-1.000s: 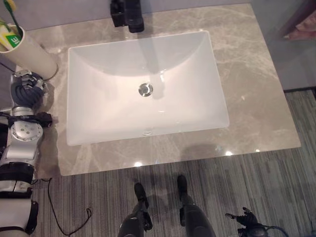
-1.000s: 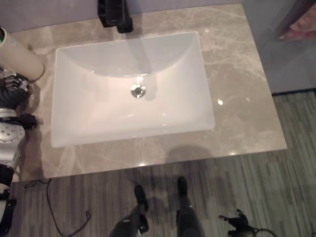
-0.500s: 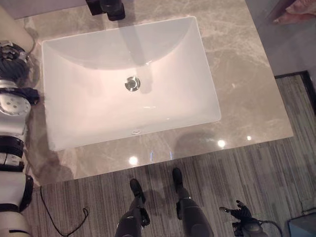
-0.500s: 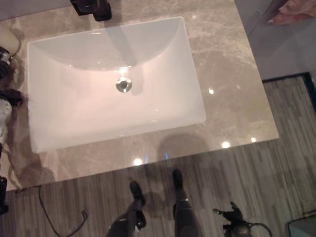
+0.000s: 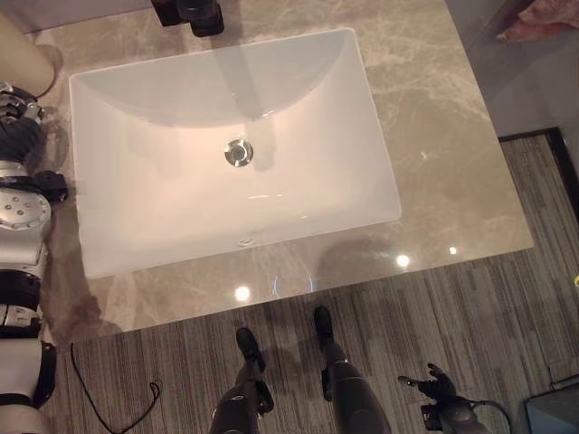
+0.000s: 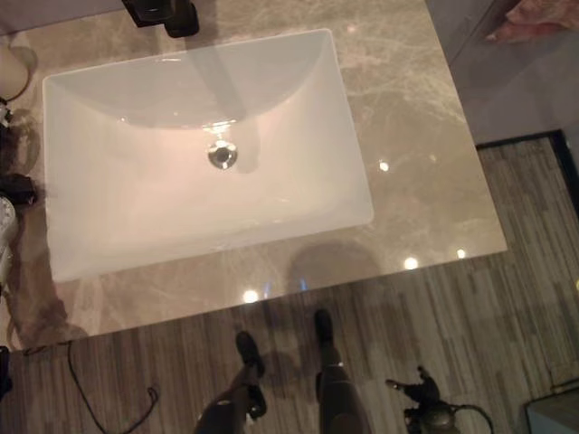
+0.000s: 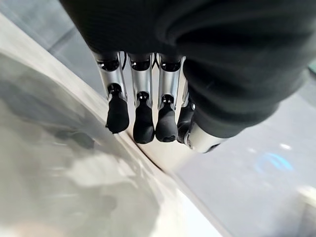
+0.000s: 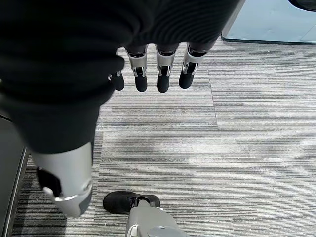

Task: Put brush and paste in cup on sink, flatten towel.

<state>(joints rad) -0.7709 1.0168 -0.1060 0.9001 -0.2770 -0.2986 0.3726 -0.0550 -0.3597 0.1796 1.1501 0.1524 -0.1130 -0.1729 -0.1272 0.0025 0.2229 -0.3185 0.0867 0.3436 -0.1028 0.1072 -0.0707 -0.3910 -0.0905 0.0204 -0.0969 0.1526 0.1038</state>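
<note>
A cream cup (image 5: 20, 56) is seen standing on the marble counter (image 5: 443, 172) at the far left corner, just beside the white sink basin (image 5: 226, 154); its top is cut off by the frame, so its contents cannot be told. The left hand (image 7: 143, 118) is held near the cup with fingers straight and nothing gripped. The right hand (image 8: 153, 74) is hung low over the striped carpet (image 8: 237, 148), fingers relaxed and empty; a pink cloth (image 5: 543, 16) is glimpsed at the far right.

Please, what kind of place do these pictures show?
Most likely a bathroom vanity: a white sink with a drain is set in a marble counter, and a black tap stands at its far edge. The floor is grey striped carpet.
</note>
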